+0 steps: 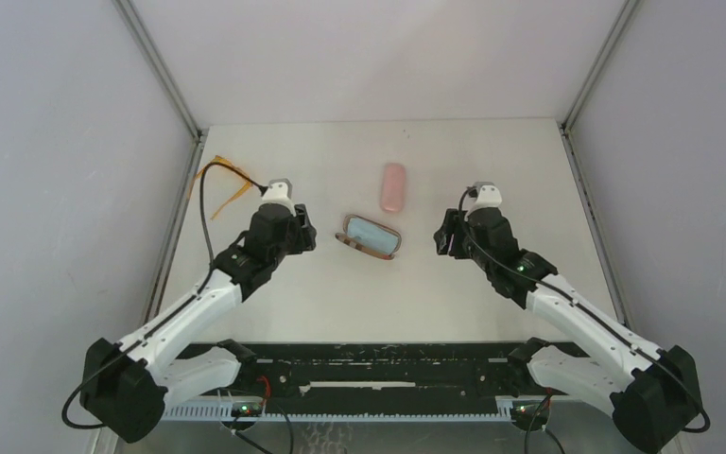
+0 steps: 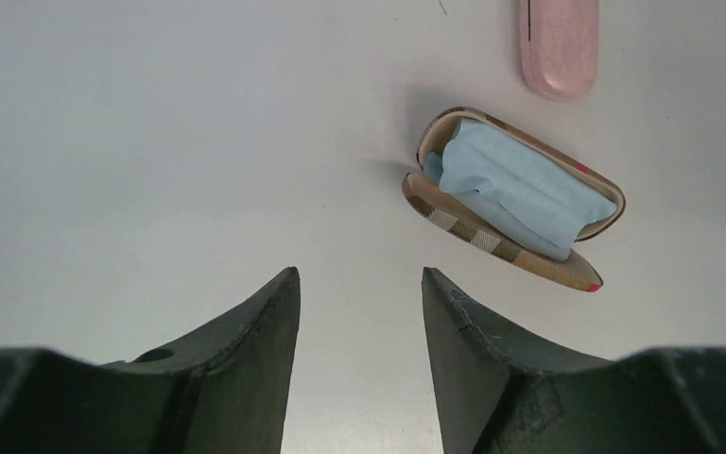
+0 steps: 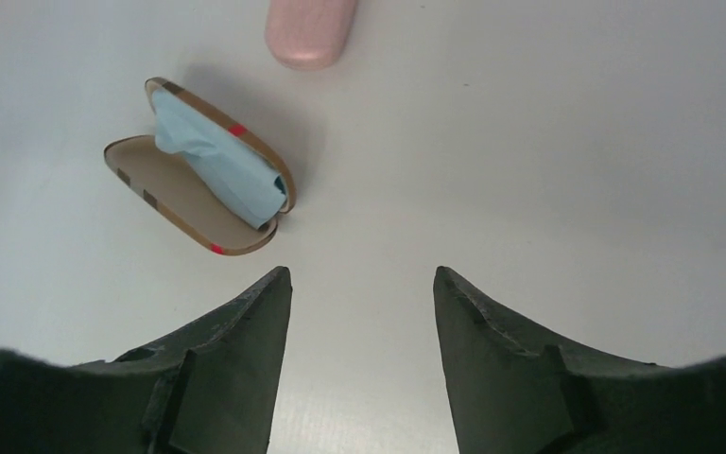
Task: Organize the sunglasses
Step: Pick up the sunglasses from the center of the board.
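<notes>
The orange sunglasses lie at the far left of the table, by the left wall, behind my left arm. The black sunglasses are not in view. My left gripper is open and empty, just left of the open brown case; in the left wrist view its jaws stand apart over bare table, with the case ahead to the right. My right gripper is open and empty, right of the case; in the right wrist view the case is ahead to the left.
The brown case holds a light-blue cloth that also shows in the right wrist view. A closed pink case lies behind it, and shows in both wrist views. Grey walls close the table's left, right and far sides.
</notes>
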Controlling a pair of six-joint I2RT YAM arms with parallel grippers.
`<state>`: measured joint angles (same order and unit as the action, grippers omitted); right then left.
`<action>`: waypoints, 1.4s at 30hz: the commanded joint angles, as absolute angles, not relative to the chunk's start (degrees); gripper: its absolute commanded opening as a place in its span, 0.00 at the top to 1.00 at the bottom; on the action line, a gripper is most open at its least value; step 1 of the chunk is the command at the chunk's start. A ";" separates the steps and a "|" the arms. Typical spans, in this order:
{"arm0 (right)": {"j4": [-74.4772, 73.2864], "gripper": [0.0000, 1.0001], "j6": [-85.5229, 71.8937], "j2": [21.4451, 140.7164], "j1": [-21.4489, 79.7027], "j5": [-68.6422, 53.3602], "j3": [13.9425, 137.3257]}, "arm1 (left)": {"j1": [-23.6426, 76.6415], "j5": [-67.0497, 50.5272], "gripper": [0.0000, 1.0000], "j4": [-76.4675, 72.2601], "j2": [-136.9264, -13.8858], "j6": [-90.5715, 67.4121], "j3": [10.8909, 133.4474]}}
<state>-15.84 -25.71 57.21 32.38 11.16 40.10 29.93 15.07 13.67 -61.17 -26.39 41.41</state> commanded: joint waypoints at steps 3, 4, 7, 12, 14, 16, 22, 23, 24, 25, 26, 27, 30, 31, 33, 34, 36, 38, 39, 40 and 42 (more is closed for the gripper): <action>-16.33 0.33 -27.76 52.38 30.91 17.11 38.15 | 29.44 20.86 0.41 18.49 -53.62 -29.55 40.11; -16.31 0.28 -27.46 51.81 30.79 16.87 37.93 | 29.40 21.44 0.39 18.94 -52.88 -29.59 40.04; -18.01 0.19 -29.01 50.89 29.87 15.37 37.80 | 29.27 22.51 0.35 19.95 -51.55 -28.84 40.52; -20.32 0.18 -31.42 50.11 28.52 10.22 37.80 | 25.94 25.30 0.29 22.14 -52.30 -27.17 44.21; -20.63 0.16 -31.69 50.01 28.43 8.75 37.80 | 23.86 25.98 0.28 21.98 -53.61 -26.09 46.30; -21.08 0.16 -32.11 50.09 28.31 7.04 37.88 | 21.49 26.40 0.27 21.88 -55.77 -25.37 48.59; -23.15 0.15 -33.14 50.42 28.21 3.16 37.88 | 12.70 25.31 0.28 21.54 -66.28 -22.18 56.87; -23.13 0.15 -32.54 50.42 28.21 2.15 37.90 | 11.26 24.79 0.28 21.34 -68.69 -21.37 58.60; -23.00 0.15 -31.91 50.65 28.26 0.93 37.89 | 9.65 23.69 0.28 21.37 -72.39 -20.35 61.31; -22.76 0.15 -31.31 50.77 28.30 0.21 37.88 | 8.25 22.58 0.29 22.06 -75.44 -19.34 63.72; -22.54 0.15 -30.67 50.92 28.26 -0.23 37.88 | 6.81 21.41 0.29 22.68 -78.54 -18.13 66.33; -22.32 0.15 -30.31 51.04 28.26 -0.78 37.88 | 5.66 20.22 0.30 23.52 -81.88 -16.49 69.05; -21.53 0.16 -28.59 51.55 28.28 -3.14 37.87 | 2.95 18.46 0.33 27.73 -92.26 -12.51 78.17; -21.37 0.16 -28.22 51.65 28.24 -3.73 37.88 | 2.12 17.50 0.34 29.55 -95.61 -11.25 81.36; -21.23 0.16 -27.64 51.53 28.32 -4.60 37.74 | 0.84 16.96 0.34 33.75 -101.79 -8.94 86.99; -20.90 0.16 -27.16 51.58 28.30 -5.05 37.54 | 0.30 16.86 0.34 34.94 -104.41 -7.95 89.06; -20.22 0.16 -26.40 51.71 28.31 -5.92 37.01 | -0.65 17.11 0.34 36.45 -108.31 -6.08 92.27; -19.78 0.16 -25.47 52.25 28.30 -6.53 36.69 | -1.92 15.22 0.34 37.03 -110.99 -4.71 94.17; -19.70 0.16 -25.00 52.66 28.30 -6.70 36.66 | -2.46 13.73 0.34 37.14 -112.08 -4.26 94.92; -19.57 0.16 -24.58 53.10 28.30 -6.88 36.65 | -2.98 12.89 0.34 37.23 -113.03 -3.85 95.65; -19.44 0.16 -23.82 53.77 28.34 -7.08 36.70 | -3.62 11.47 0.33 36.85 -114.67 -2.48 96.82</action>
<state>-22.31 -26.98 52.73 28.51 -5.50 36.77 -1.91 15.68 35.03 -113.30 -7.25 91.66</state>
